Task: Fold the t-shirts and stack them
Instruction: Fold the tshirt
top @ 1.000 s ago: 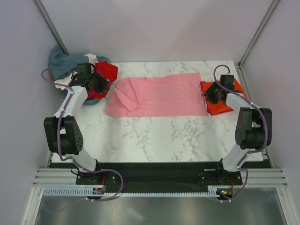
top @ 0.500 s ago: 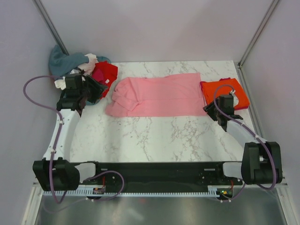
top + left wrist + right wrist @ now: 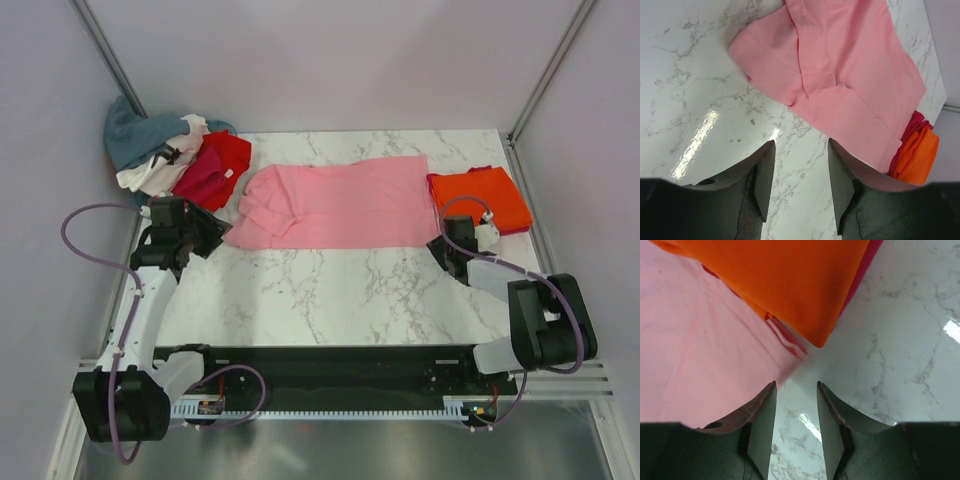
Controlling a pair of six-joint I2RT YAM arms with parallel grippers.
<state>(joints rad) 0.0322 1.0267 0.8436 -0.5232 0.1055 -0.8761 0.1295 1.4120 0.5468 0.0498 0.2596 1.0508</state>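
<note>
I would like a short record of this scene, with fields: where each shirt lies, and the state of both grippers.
pink shirt: spread flat across the table's middle, left sleeve folded in
orange shirt: folded, at the far right, on top of a magenta shirt
shirt pile: crumpled, in the far left corner
left gripper: open, empty, over bare table near the pink shirt's left end
right gripper: open, empty, by the orange shirt's near corner
</note>
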